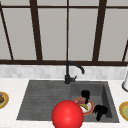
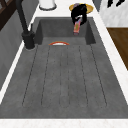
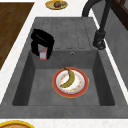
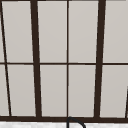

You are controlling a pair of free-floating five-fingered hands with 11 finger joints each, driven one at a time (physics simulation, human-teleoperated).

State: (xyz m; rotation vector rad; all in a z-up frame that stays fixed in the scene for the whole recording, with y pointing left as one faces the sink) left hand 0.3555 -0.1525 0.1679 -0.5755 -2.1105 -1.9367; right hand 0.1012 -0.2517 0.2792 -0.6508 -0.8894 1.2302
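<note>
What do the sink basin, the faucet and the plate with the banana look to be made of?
Sink basin: speckled matte grey, like stone composite or granite, though that is unsure. Faucet: uniformly black, little shine, probably coated metal. Plate: smooth white centre with a red-orange rim, likely glazed ceramic. The banana on it looks yellow-green.

Plate (image 3: pixel 83 86) in grey sink (image 3: pixel 42 92)

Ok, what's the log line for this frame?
left hand over front edge of sink | right hand well away from plate | one hand curled round small red carton above sink
</note>
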